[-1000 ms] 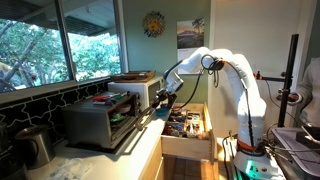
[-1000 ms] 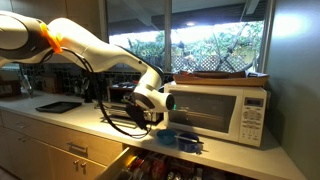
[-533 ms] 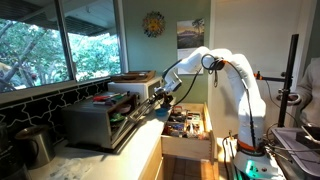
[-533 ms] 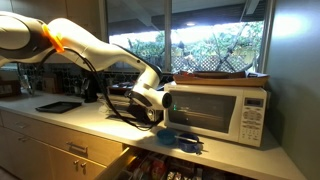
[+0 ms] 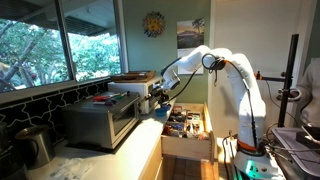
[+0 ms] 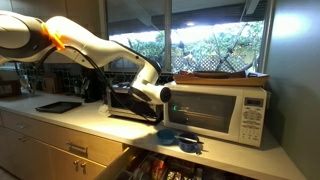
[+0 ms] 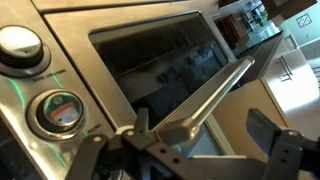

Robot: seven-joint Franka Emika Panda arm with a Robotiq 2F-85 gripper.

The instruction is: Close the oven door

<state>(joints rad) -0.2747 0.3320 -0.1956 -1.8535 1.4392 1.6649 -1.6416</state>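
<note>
The gripper [image 7: 186, 150] — jaws spread wide — sits right at the near-upright oven door [image 5: 124, 118], its handle [image 7: 215, 90] between them.

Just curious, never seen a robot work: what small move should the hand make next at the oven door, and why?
Probably a short push on the door toward the oven. It stands about upright, and the hand sits at its handle, but I cannot tell whether it is fully shut.
</note>
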